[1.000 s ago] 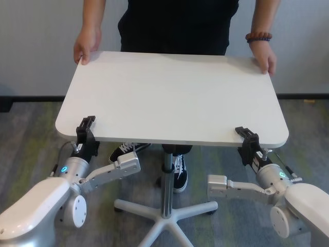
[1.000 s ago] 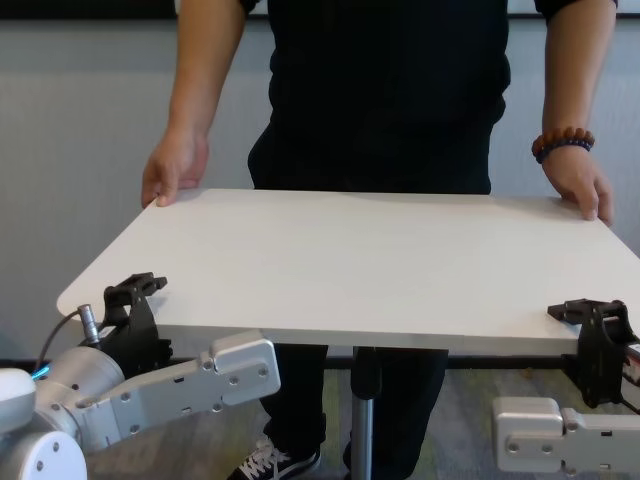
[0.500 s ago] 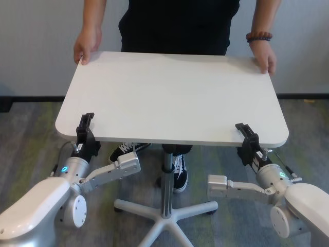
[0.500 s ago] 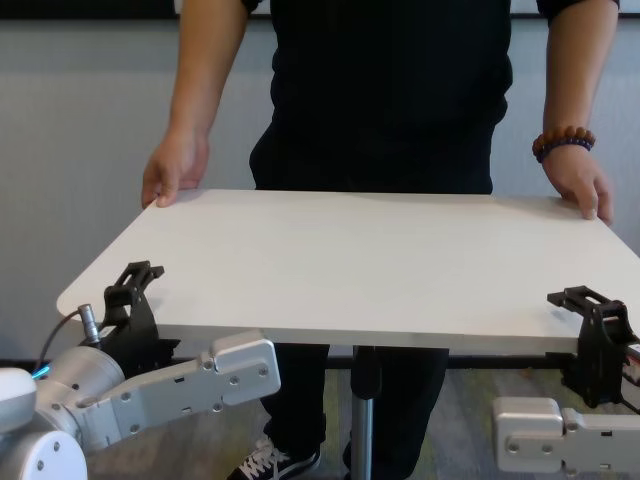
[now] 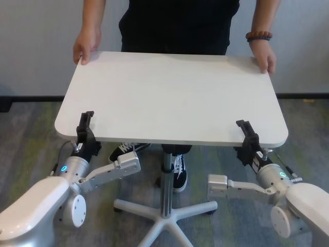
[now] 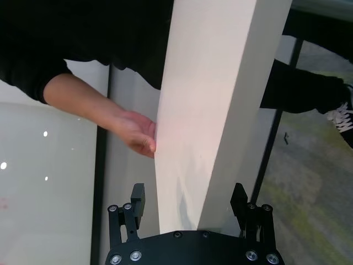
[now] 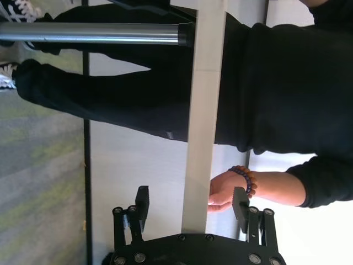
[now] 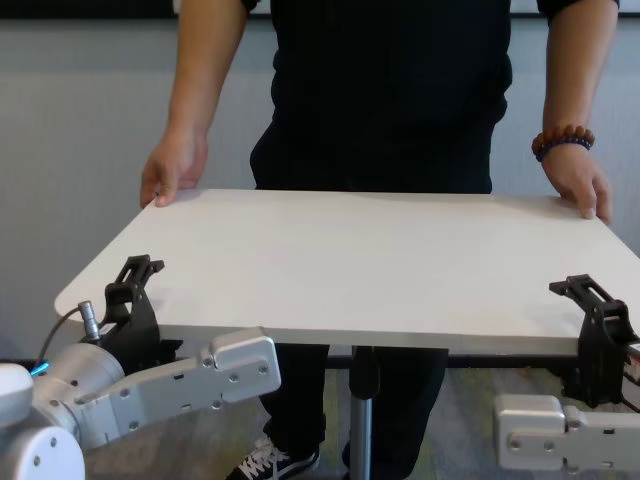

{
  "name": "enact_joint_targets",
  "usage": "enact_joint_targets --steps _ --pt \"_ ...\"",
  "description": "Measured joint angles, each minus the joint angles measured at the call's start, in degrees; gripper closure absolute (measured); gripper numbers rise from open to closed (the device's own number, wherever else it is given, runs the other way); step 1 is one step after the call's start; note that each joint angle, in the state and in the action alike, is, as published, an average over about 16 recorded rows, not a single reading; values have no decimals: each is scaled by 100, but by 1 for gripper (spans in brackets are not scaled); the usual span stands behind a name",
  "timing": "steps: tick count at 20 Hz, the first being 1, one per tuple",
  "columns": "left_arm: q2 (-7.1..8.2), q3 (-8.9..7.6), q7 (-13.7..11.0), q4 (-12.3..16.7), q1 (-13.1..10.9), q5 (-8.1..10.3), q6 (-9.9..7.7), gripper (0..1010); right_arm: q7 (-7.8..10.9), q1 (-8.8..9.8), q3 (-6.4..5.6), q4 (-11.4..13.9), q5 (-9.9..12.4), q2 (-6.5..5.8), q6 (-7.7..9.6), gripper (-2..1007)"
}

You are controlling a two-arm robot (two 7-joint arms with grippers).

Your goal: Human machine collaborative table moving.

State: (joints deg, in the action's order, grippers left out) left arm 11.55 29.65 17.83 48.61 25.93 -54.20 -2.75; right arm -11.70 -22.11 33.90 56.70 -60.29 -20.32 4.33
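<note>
While the human [image 5: 177, 20] stands at the far edge of the table [image 5: 172, 95] with a hand on each far corner, both end effectors sit at the near edge with their fingers spread and the thin board passing between them. The left wrist view shows the left end effector [image 6: 190, 201] straddling the edge, one finger on either side and a gap visible on both; the right wrist view shows the same for the right end effector [image 7: 190, 205]. Neither is pinching the board.

By my reading, the carry itself is not under way: the robot's side is either at release or not yet gripped, and the table appears to stand on its own pedestal [image 5: 166, 185] and star base. If the move is done, the next step calls for drawing both arms straight back along the board's plane, so the fingers clear the edge without scraping or tipping it. If a grip is wanted, both should close together.

The top lies level, its long axis running left to right across the head view, the long edges facing the robot and the human, with the short edges at the sides. It sits centred between them, over grey carpet.
</note>
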Motion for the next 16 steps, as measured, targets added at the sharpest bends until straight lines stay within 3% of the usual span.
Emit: enact_joint_targets --steps 6,12,16 --pt "254 -119 -654 774 -342 282 47 10 343 241 -139 471 304 -139 -144 26" --pt "622 -363 -1429 1866 -889 743 84 10 851 628 -348 1190 769 -337 -308 4" --pt "833 -582 -1797 2538 -1263 1087 108 10 1148 897 -519 1679 1150 -444 -455 4"
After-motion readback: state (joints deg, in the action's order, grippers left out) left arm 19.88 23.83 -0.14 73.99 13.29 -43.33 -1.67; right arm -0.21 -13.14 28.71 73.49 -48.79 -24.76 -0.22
